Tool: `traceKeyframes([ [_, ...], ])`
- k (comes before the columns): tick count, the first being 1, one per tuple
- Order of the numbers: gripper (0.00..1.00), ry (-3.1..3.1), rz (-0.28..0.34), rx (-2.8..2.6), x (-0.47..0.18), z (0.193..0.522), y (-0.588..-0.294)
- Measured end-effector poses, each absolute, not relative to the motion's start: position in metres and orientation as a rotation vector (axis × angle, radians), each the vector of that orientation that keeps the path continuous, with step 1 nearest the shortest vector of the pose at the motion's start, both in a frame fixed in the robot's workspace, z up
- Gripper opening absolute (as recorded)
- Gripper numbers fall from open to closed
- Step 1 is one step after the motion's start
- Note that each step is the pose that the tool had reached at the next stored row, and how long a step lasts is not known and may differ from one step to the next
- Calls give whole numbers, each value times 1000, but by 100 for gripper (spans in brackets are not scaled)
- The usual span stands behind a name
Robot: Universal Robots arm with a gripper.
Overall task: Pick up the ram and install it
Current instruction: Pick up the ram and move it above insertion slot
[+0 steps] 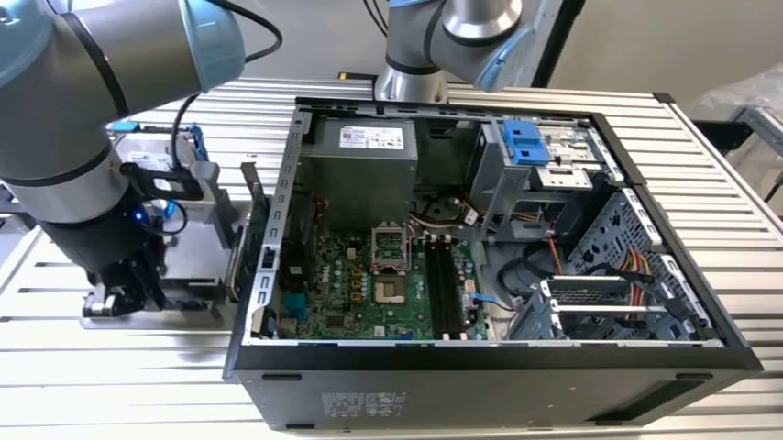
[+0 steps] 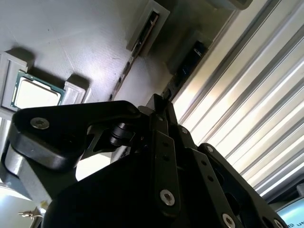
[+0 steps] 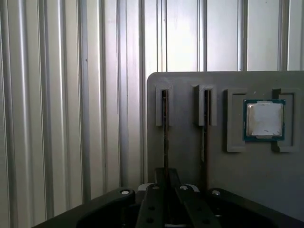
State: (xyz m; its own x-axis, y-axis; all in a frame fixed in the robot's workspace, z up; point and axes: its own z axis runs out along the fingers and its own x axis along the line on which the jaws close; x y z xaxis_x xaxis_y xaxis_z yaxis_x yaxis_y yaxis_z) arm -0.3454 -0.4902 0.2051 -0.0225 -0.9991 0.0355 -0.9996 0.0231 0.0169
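One ram (image 3: pixel 165 111) stands edge-up in the outer slot of the holder (image 3: pixel 190 156) on the worktop (image 3: pixel 71 95), a 2nd stick (image 3: pixel 205 107) in the next slot; nothing's lifted & mobo slots (image 1: pixel 443 284) look bare, so pickup + install both remain. Arm (image 1: pixel 73 183) is folded low beside the PC case (image 1: pixel 490 367), pincer (image 3: pixel 166 178) lined up on that ram; it's closed.

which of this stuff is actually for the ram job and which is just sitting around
For the job: ram stick in line with the gripper, grey holder tray, black memory slots.
Lying about: processor chip, other ram stick, hard drive in its blue frame.
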Motion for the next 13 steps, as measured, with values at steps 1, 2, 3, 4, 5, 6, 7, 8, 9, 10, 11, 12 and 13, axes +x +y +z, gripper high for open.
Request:
traceKeyframes([
  [1, 0, -2220, 20, 2170, -345, 206, -490],
  [2, 0, -2220, 20, 2170, -345, 207, -490],
  [3, 0, -2220, 20, 2170, -345, 208, -490],
  [4, 0, -2220, 20, 2170, -345, 209, -490],
  [5, 0, -2220, 20, 2170, -345, 209, -490],
  [6, 0, -2220, 20, 2170, -345, 210, -490],
  [7, 0, -2220, 20, 2170, -345, 211, -490],
  [8, 0, -2220, 20, 2170, -345, 212, -490],
  [9, 0, -2220, 20, 2170, -345, 212, -490],
  [10, 0, -2220, 20, 2170, -345, 213, -490],
  [11, 0, -2220, 20, 2170, -345, 214, -490],
  [12, 0, -2220, 20, 2170, -345, 215, -490],
  [13, 0, -2220, 20, 2170, -345, 215, -490],
])
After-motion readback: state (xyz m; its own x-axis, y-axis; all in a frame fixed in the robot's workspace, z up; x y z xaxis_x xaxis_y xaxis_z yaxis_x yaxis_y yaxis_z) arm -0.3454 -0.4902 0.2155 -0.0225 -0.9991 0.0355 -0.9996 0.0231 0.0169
